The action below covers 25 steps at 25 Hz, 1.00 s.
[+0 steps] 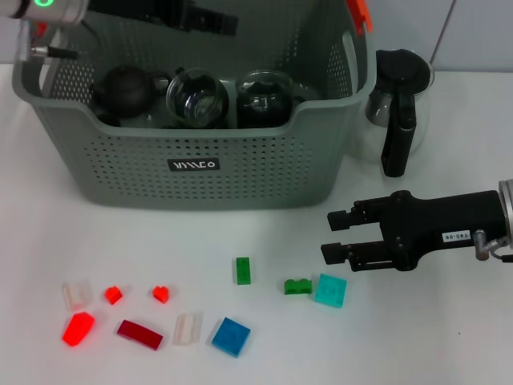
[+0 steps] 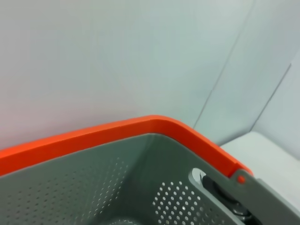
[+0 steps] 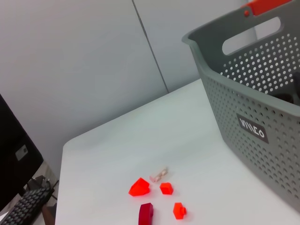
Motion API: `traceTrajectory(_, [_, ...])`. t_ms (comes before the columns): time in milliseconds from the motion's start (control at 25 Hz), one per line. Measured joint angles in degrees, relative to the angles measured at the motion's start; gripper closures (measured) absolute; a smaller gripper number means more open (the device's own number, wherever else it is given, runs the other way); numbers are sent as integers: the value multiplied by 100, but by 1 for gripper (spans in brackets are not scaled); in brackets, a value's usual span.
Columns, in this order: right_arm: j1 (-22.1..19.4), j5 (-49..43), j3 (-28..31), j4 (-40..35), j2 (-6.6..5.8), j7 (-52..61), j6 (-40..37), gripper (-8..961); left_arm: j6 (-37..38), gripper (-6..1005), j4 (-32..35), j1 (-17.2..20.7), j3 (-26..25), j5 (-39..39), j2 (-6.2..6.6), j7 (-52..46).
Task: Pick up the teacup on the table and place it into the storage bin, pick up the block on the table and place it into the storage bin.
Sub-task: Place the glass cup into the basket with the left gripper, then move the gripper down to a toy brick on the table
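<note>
Currently the right gripper (image 1: 335,233) hovers low over the desk (image 1: 417,337) at about four o'clock from the storage bin (image 1: 200,144), its fingers parted and holding nothing. Blocks lie scattered in front of the bin: a green block (image 1: 297,285) and a teal tile (image 1: 330,289) sit just beside the fingertips, at seven o'clock from them. Inside the bin rest what look like a dark teapot and glass jars. The left gripper hangs over the bin's far left corner; I cannot tell its state.

The storage bin (image 1: 264,172) carries a black label (image 1: 193,164) with stylised, not clearly readable white lettering.
</note>
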Motion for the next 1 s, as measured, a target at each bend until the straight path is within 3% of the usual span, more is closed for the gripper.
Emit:
traceTrajectory(160, [-1,0,-18,3,0,6,-1,310,34,236,151,112,47,44,47,-528])
traceTrajectory(600, [19,0,-13,-19,-8,10,0,309,972,237,878,295,-83,125,109,-1255])
traceTrajectory(800, [21,0,9,-17,-9,10,24,309,2035,238,1361,352,-191,-270,180,-1264])
traceTrajectory(1000, [21,0,7,-2,-9,10,31,310,3267,239,1891,482,-275,-1005,203,-489])
